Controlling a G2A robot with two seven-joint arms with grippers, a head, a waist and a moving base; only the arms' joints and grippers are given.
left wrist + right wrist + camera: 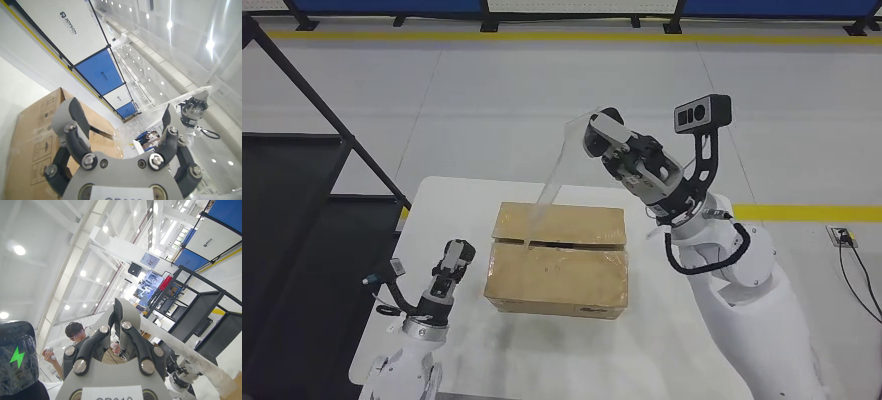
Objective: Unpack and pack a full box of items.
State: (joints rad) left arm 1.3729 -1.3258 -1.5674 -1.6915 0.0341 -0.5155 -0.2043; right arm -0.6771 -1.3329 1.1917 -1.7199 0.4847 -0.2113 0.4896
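Currently, right gripper (pixel 600 128), upper centre, jaws pinching a clear tape strip (pixel 557 180) rising from the cardboard box (pixel 557 262); left gripper (pixel 455 250), lower left, jaws spread.

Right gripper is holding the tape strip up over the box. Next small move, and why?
Probably pull the right gripper farther up and back: the clear tape strip runs from it down to the cardboard box at its top seam, so that end looks attached.

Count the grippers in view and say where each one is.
2. The left gripper sits open beside the cardboard box. The right gripper is raised beyond the box, shut on a strip of clear tape running down to its lid.
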